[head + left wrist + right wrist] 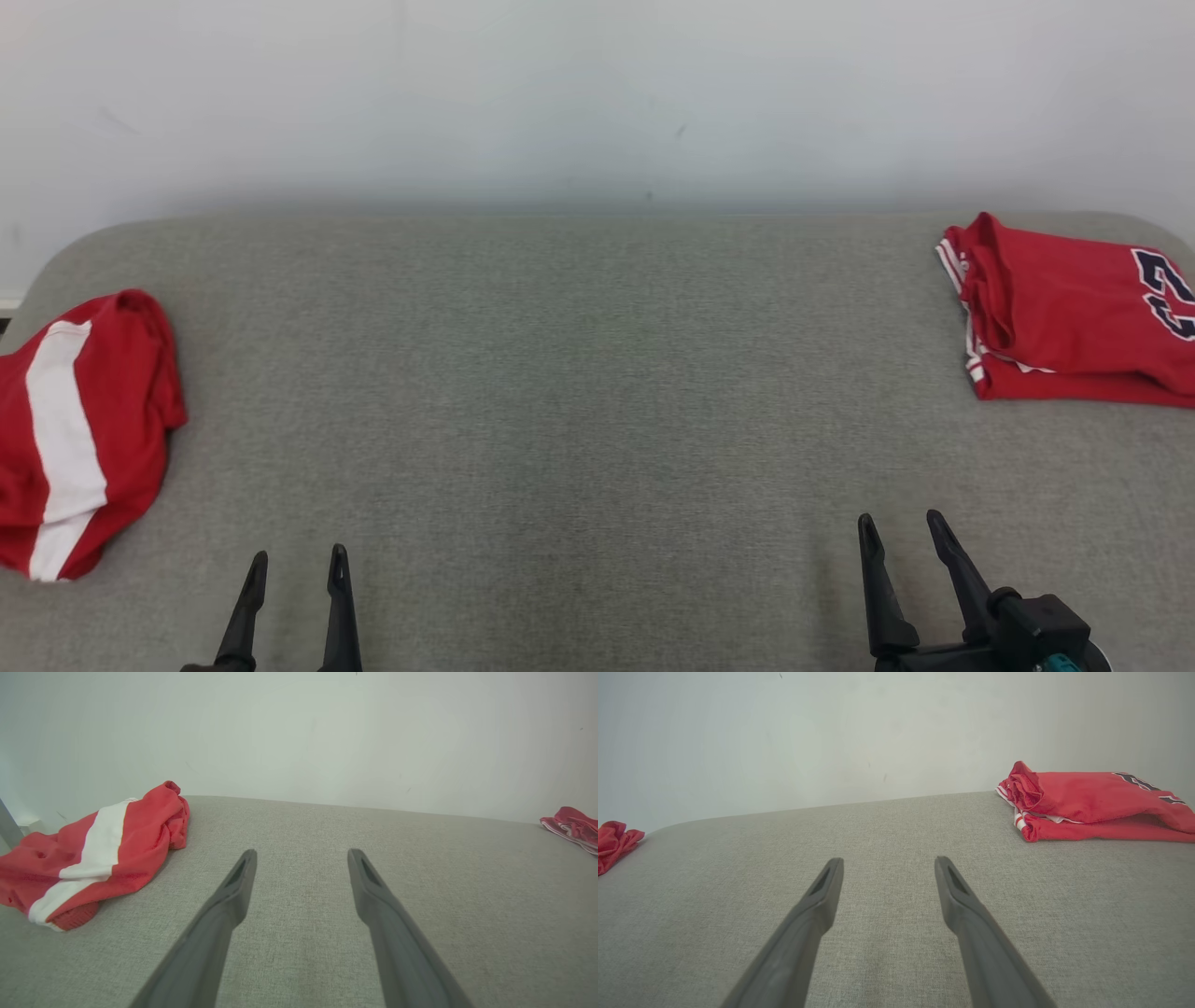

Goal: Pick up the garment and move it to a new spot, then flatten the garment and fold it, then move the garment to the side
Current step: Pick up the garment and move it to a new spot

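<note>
Garment [84, 429], red with a white stripe, lies crumpled at the left edge of the grey pad [597, 373], its left part out of the head view. Left gripper [299, 555] hovers near it, to its right, apart from it, fingers spread wide and empty. Right gripper [901, 519] is likewise wide and empty, well apart from the garment. A folded red jersey [1074, 317] lies at the far right edge, by the pale wall [597, 93].
</note>
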`<state>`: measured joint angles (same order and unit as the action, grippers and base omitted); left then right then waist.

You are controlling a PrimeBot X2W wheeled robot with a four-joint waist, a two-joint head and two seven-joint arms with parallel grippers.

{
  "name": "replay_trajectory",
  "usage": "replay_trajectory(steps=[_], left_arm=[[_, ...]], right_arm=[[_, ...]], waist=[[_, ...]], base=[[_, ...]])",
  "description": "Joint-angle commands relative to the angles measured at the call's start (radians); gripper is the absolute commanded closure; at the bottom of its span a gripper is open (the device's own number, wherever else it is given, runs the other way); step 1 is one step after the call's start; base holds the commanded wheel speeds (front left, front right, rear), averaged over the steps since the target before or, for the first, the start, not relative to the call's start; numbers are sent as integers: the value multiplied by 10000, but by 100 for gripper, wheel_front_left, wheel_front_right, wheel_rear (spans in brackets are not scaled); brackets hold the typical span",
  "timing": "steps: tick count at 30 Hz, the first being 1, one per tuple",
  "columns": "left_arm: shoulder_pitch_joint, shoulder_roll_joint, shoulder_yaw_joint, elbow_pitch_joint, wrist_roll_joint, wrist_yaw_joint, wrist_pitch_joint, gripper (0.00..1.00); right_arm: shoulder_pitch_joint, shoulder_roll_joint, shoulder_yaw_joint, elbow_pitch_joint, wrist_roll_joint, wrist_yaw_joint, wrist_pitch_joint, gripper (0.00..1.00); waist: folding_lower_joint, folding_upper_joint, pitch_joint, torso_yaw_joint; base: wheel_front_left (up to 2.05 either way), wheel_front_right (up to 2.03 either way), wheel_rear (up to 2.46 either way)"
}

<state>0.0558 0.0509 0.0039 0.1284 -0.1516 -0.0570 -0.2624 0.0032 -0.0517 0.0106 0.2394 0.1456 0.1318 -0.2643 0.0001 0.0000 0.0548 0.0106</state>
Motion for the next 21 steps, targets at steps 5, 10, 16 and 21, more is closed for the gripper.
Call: replay_trajectory(steps=[5, 10, 16, 21], left_arm=[[-175, -10, 77, 129, -41, 43, -17, 0], [-182, -11, 164, 197, -99, 115, -17, 0], [-168, -11, 255, 193, -182, 167, -17, 0], [-240, -11, 403, 237, -251, 204, -17, 0]], right_arm=[[119, 27, 35, 30, 92, -27, -9, 0], [120, 25, 94, 73, 85, -27, -8, 0], [14, 26, 200, 53, 28, -27, -9, 0], [-146, 26, 290, 74, -34, -27, -9, 0]], waist=[[-1, 0, -22, 649], [-1, 0, -18, 1109], [-1, 0, 79, 1791], [-1, 0, 173, 2301]], base=[[0, 0, 0], [0, 0, 0], [0, 0, 0], [0, 0, 0]])
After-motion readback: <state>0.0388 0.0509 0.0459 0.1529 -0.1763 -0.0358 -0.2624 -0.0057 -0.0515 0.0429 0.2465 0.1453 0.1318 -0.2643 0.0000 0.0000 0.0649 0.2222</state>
